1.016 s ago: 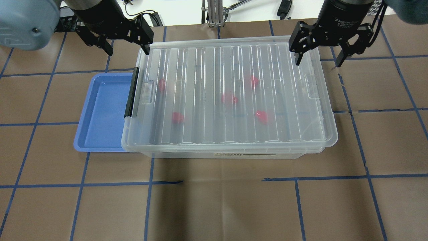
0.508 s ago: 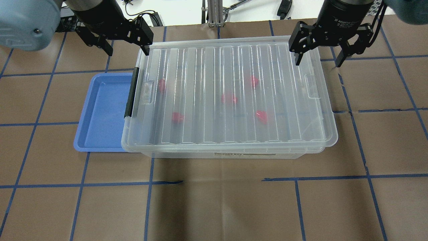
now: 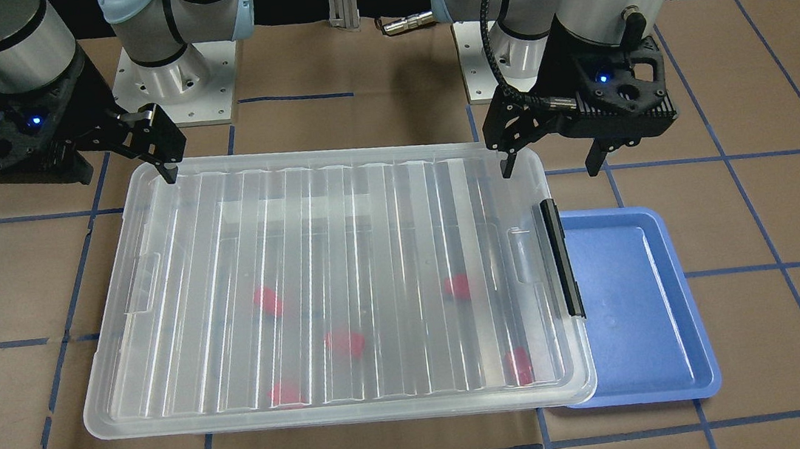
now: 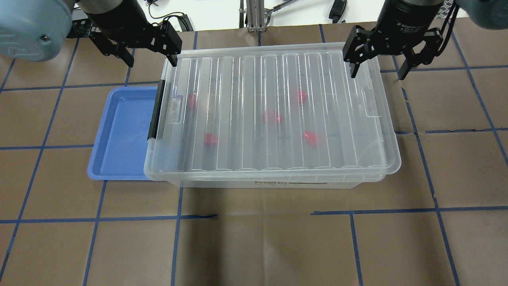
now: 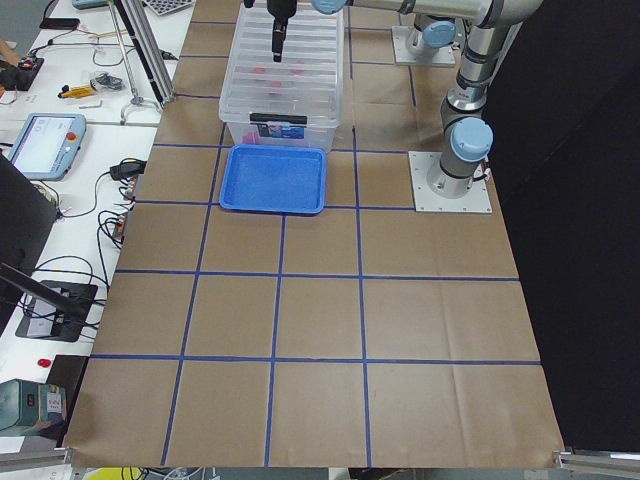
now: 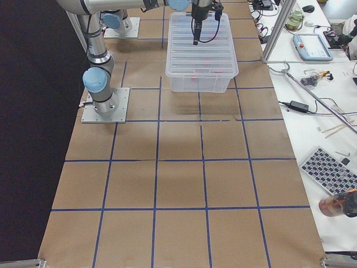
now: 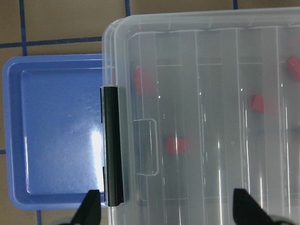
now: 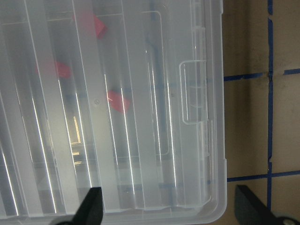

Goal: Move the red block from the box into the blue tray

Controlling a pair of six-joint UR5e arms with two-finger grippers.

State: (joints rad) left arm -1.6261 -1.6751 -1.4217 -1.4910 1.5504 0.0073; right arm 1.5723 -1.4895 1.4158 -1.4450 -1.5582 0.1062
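The box point(image 4: 274, 115) is a clear bin with its ribbed lid shut and a black latch bar point(image 4: 155, 110) at its left end. Several red blocks show blurred through the lid, one of them near the middle point(image 4: 272, 117). The blue tray point(image 4: 123, 133) lies empty against the latch end, partly under the lid's rim. My left gripper point(image 4: 152, 59) hangs open and empty above the box's far left corner. My right gripper point(image 4: 377, 74) hangs open and empty above the far right corner. The left wrist view shows the latch point(image 7: 112, 145) and the tray point(image 7: 56, 136).
The table is covered in brown paper with a blue tape grid point(image 4: 178, 216). Both arm bases point(image 3: 172, 70) stand on the box's near side. An aluminium post point(image 4: 254, 16) and cables lie at the far edge. Benches with equipment point(image 6: 318, 47) line the table's far side.
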